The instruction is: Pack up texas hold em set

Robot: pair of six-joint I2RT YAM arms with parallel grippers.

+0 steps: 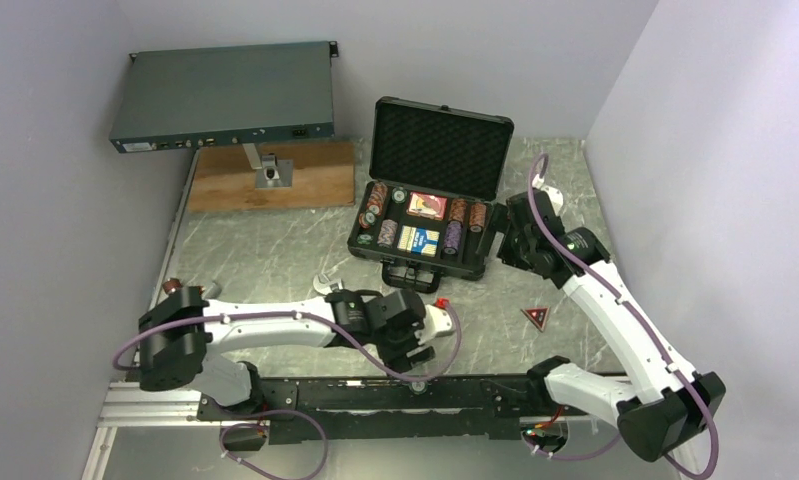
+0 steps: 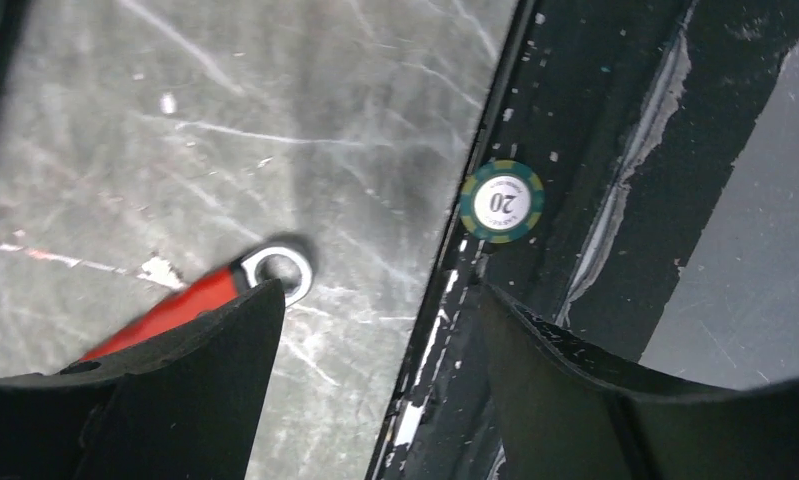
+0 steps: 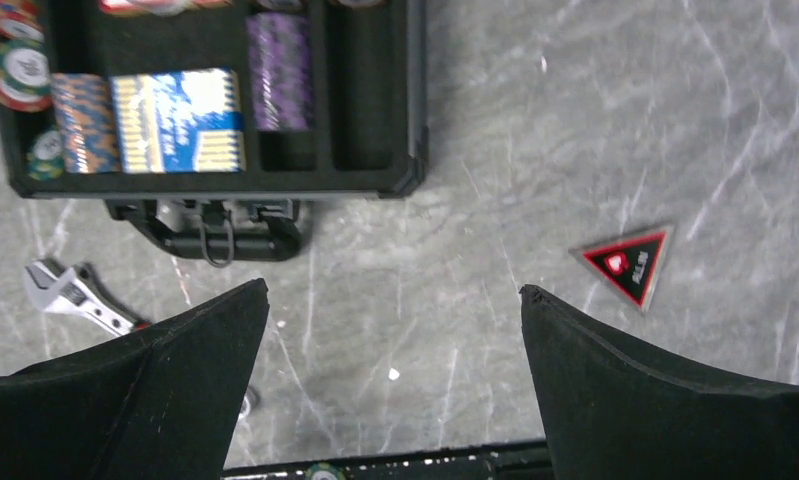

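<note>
The black case [image 1: 367, 243] lies open on the table with its foam lid [image 1: 440, 145] upright. Rows of striped chips [image 3: 278, 85] and a blue card deck [image 3: 178, 120] sit in its slots, with a red deck [image 1: 427, 206] behind them. A green chip [image 2: 502, 201] lies flat on the black rail at the table's near edge. My left gripper [image 2: 380, 290] hovers open just short of it, nothing between its fingers. The small red triangle [image 3: 628, 262] rests on the table to the right of the case. My right gripper [image 3: 395, 290] is open and empty above the bare table, between the case's handle [image 3: 210, 228] and the triangle.
A red-handled wrench [image 3: 75, 295] lies in front of the case, its ring end [image 2: 275, 272] by my left finger. A flat dark-grey box [image 1: 225, 98] and a wooden board [image 1: 275, 175] sit at the back left. Grey walls close in both sides.
</note>
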